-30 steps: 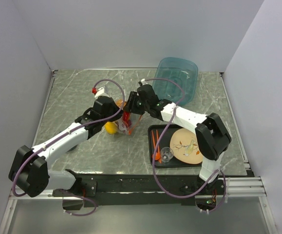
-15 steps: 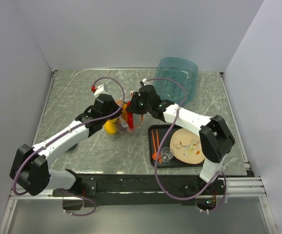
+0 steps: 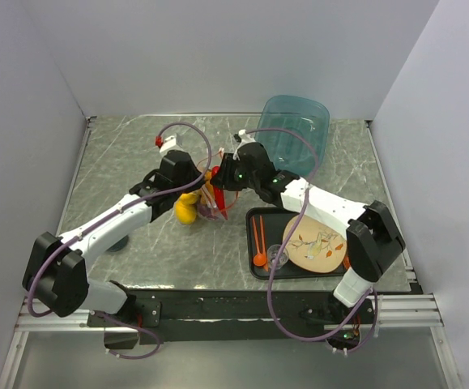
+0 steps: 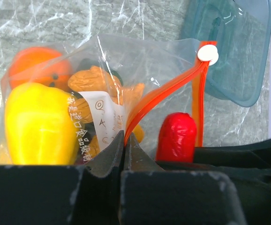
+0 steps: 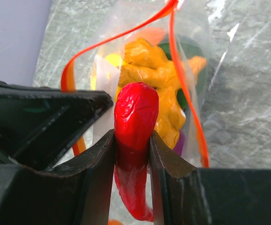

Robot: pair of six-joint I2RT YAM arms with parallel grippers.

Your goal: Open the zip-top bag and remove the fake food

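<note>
1. The marble table (image 3: 112, 154) shows bare stone to the left of both arms.
2. The blue tub (image 3: 297, 130) crowds the far right edge, with the black tray (image 3: 254, 217) nearer.
3. The zip-top bag (image 4: 144, 61) sits mid-table with its mouth open and fake food (image 4: 39, 122) inside.
4. The left gripper (image 4: 125, 137) pinches the bag's zip edge.
5. The right gripper (image 5: 131, 140) clamps the red pepper (image 5: 136, 110) at the mouth.

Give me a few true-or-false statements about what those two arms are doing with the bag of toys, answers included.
1. The right gripper clamps a red pepper. True.
2. The left gripper is open and empty. False: it is pinched shut on the zip-top bag at its orange strip.
3. The bag is zipped shut. False: the strip is parted and the mouth gapes.
4. A yellow toy lies inside the bag. True.
</note>
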